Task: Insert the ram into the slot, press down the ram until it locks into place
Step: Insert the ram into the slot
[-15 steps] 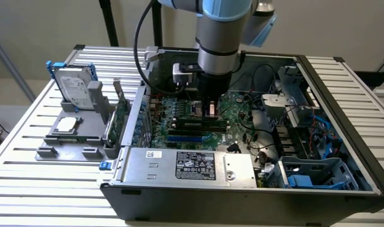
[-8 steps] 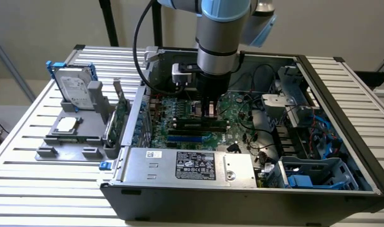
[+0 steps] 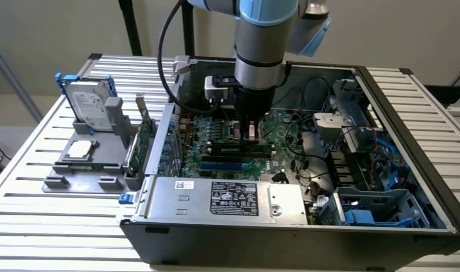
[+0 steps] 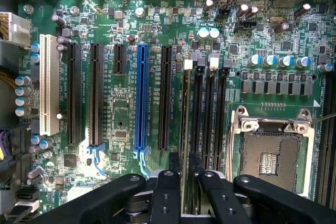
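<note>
As seen from the wrist, ram [image 4: 185, 124]: stands edge-on as a thin strip, parallel to the processor socket [image 4: 273, 156] and apart from it.
slot [image 4: 188, 66]: outermost of the parallel black memory sockets, counting away from the processor socket; lies directly under the ram, with a white latch at its end; cannot tell whether the ram is seated.
gripper [image 4: 184, 157]: straddles the ram's near end.
fingers [image 4: 174, 171]: part open, not clamped on the ram's two flat faces.
neighbouring sockets [image 4: 210, 119]: bare, between the ram and the processor socket.
blue slot [image 4: 140, 98]: beyond the ram, on the side away from the processor socket.
motherboard [image 4: 118, 114]: green, carries all of these.
arm [image 3: 260, 51]: reaches straight down into the open case [image 3: 290, 243].
hard drive [image 3: 89, 107]: upright outside the case, well apart from the processor socket.
</note>
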Controlling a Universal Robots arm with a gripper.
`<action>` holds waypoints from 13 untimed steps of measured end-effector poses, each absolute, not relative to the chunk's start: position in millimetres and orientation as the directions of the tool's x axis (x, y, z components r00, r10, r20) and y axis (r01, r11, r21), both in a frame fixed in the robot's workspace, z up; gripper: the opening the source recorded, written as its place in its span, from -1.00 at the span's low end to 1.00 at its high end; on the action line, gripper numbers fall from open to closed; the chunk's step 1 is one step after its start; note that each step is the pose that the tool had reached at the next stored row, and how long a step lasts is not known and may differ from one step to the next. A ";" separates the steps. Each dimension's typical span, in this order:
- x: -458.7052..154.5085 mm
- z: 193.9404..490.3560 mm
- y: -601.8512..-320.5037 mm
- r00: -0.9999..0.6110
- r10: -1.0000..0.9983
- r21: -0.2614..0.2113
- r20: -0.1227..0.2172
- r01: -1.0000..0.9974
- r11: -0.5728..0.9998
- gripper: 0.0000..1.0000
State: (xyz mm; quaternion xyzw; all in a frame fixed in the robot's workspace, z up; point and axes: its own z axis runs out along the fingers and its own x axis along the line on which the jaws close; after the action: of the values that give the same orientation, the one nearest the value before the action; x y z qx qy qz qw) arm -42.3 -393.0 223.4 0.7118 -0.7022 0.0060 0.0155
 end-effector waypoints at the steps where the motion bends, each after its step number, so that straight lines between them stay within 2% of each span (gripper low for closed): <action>1: -42.7 223.5 -393.0 0.014 -0.999 0.014 0.030 -1.000 -0.013 -0.61; 2: -43.1 223.4 -393.0 0.014 -0.999 0.014 0.030 -1.000 -0.013 -0.61; 3: -43.4 223.4 -393.0 0.014 -0.999 0.014 0.030 -1.000 -0.013 -0.73; 13: -43.9 223.4 -393.0 0.012 -0.999 0.014 0.030 -1.000 -0.011 -0.73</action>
State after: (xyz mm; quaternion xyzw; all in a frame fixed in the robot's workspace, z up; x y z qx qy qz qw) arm -43.9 -393.0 223.4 0.7111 -0.7029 0.0060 0.0155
